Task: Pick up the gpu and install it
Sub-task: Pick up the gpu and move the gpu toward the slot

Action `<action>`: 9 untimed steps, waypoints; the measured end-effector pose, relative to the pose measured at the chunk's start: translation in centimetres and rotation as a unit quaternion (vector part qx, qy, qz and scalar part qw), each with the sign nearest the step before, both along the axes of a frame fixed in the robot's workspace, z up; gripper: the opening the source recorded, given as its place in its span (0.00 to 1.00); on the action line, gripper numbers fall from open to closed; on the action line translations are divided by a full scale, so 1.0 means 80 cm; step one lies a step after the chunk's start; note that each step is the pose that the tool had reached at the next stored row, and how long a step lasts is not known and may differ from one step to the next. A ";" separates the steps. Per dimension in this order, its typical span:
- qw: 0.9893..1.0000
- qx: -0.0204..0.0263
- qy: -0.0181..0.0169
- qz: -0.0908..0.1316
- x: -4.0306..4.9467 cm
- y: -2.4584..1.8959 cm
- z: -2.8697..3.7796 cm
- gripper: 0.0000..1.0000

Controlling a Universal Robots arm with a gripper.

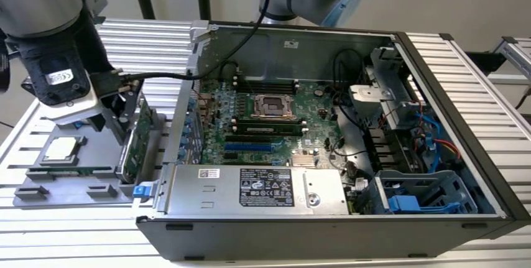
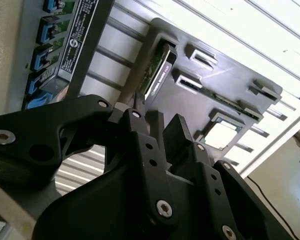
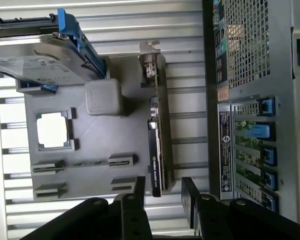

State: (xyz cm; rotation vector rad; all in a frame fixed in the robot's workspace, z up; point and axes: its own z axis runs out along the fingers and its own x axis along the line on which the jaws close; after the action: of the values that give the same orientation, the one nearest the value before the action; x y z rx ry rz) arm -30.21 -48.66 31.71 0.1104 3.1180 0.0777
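Observation:
The gpu [image 3: 157, 145] stands on edge in a slot of the grey parts tray [image 3: 90, 180], its silver end bracket [image 3: 150, 60] at the far end. In the exterior view the gpu [image 1: 143, 134] sits on the tray's right part, beside the computer case's rear panel. My gripper [image 3: 165, 192] is open, hanging just over the card's near end with one black finger on each side of it and a gap to the card on both. The second wrist view shows the gripper [image 2: 157, 125] over the gpu [image 2: 157, 75] in the same way.
A silver hard drive in a blue frame [image 3: 40, 55], a processor chip [image 3: 52, 130] and a memory stick [image 3: 85, 164] share the tray. The open computer case [image 1: 464, 131] lies at the exterior view's right, motherboard [image 1: 265, 119] exposed, power supply [image 1: 257, 187] in front. Its rear panel [image 3: 255, 100] stands close beside the gpu.

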 end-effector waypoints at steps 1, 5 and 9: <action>1.000 0.000 0.000 0.000 0.000 0.0001 -0.0020 1.00; 1.000 0.000 0.000 0.000 0.000 0.0005 -0.0064 1.00; 1.000 0.000 0.000 0.000 0.000 0.0010 -0.0095 1.00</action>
State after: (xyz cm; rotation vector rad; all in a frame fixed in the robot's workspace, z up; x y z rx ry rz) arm -30.18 -48.58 30.95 0.1105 3.1181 0.0783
